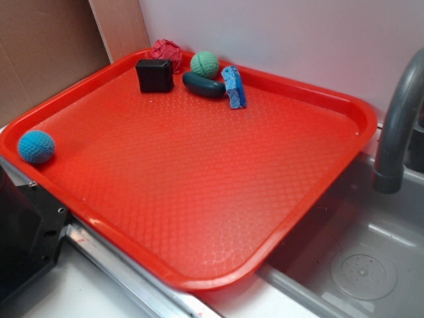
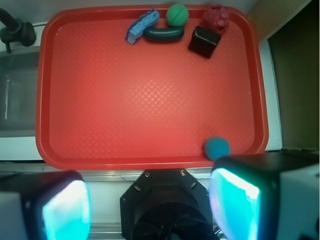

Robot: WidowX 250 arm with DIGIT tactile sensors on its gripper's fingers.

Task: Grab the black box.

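Two fingers (image 2: 67,210) are standing wide apart, empty, with the gripper (image 2: 150,210) hovering short of the red tray (image 2: 150,155) — I'm only beginning the approach. I'm eyeing the black box (image 2: 204,42) at the far edge, touching the red ball (image 2: 216,18) — reaching across comes next.

Fingers (image 2: 235,202) wide apart, empty.

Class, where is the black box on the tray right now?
Exterior view: the black box sits at the red tray's far left corner, beside the red ball.
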